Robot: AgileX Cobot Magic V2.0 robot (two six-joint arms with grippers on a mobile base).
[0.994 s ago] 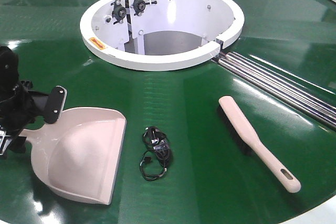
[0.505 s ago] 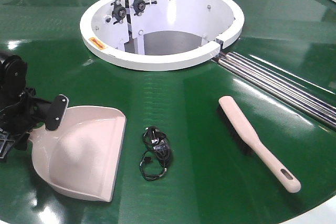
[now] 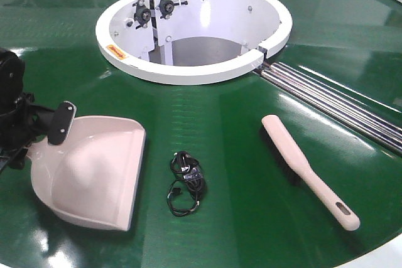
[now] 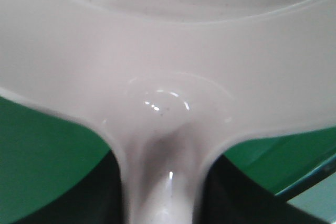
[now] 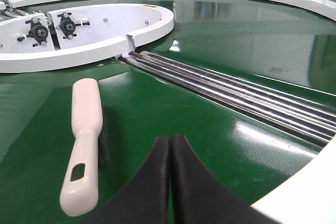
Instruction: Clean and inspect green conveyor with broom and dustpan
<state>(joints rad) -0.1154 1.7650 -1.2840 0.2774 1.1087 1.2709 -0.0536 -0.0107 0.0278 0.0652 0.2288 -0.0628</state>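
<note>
Left jaws clamped on dustpan (image 3: 94,174) handle; scoop ahead of them, lip facing black cable tangle (image 3: 186,183) on conveyor (image 3: 226,117). Keep lip flat to belt, grip firm. Right jaws pressed together, empty; broom (image 5: 86,124) just ahead-left, handle end nearest. Open wide before reaching.

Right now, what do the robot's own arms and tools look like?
Both are black. The left tool has a flat, round-cornered finger plate with small pale screw heads, mounted on a bulky, rounded matte arm housing. The right tool shows two smooth, slightly glossy fingers tapering to rounded tips. No markings or labels are visible.
</note>
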